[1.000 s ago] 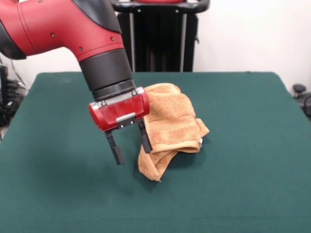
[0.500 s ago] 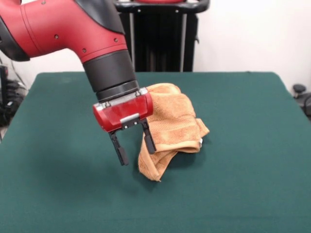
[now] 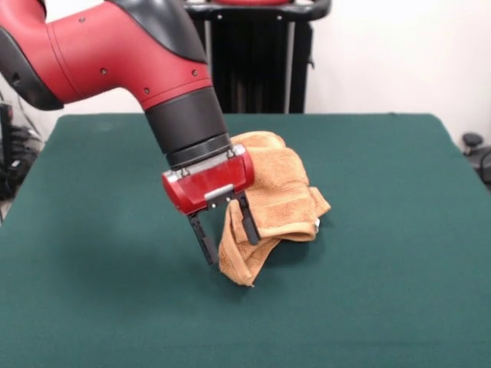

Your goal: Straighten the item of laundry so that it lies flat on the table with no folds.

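**Open gripper poised at the edge of a crumpled towel**

Red and black arm reaching down at a slant, tilted so the gripper (image 3: pixel 229 230) points toward the low front corner of the towel (image 3: pixel 272 201). Fingers spread apart, nothing between them: one finger (image 3: pixel 204 239) out over bare table, the other finger (image 3: pixel 251 222) in front of the cloth, contact impossible to tell from this angle. Tips close above the tabletop, apparently lined up to straddle a fold once lowered.

Towel bunched in a heap just beside and behind the gripper, orange-tan terry cloth, folded over itself several times. One woven band visible across the middle fold. A thick doubled lobe hanging down toward the front, right next to the fingers; a second corner jutting out on the far side from the gripper, with a small white tag (image 3: pixel 316 223) just under it. Far from flat, so the task seems barely begun.

Green table (image 3: pixel 399 291) wide and bare all around, leaving plenty of room for spreading the cloth outward in any direction.

Likely reason for the slanted approach: getting one finger under a loose edge rather than pressing straight down onto the pile. Risk of pinching several layers at once and dragging the whole heap.
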Motion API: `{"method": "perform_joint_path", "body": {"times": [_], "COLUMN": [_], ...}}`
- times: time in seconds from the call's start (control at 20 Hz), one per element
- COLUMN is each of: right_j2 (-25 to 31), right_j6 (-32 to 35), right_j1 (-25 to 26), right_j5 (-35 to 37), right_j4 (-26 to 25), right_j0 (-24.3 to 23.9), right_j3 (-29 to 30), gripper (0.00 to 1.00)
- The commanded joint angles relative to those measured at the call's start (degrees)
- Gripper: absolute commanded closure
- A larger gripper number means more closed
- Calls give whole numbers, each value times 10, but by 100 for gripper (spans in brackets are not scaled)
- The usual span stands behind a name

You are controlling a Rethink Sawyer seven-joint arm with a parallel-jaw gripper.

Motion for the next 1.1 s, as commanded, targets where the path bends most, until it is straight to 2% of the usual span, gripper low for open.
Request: {"method": "perform_joint_path", "body": {"times": [0.05,1.1], "right_j2": [-26,-76], "right_j6": [-160,-164], "right_j1": [8,-13], "right_j5": [57,75], "right_j4": [-22,-76], "right_j0": [39,82], "right_j3": [10,-13], "gripper": [0,0]}}
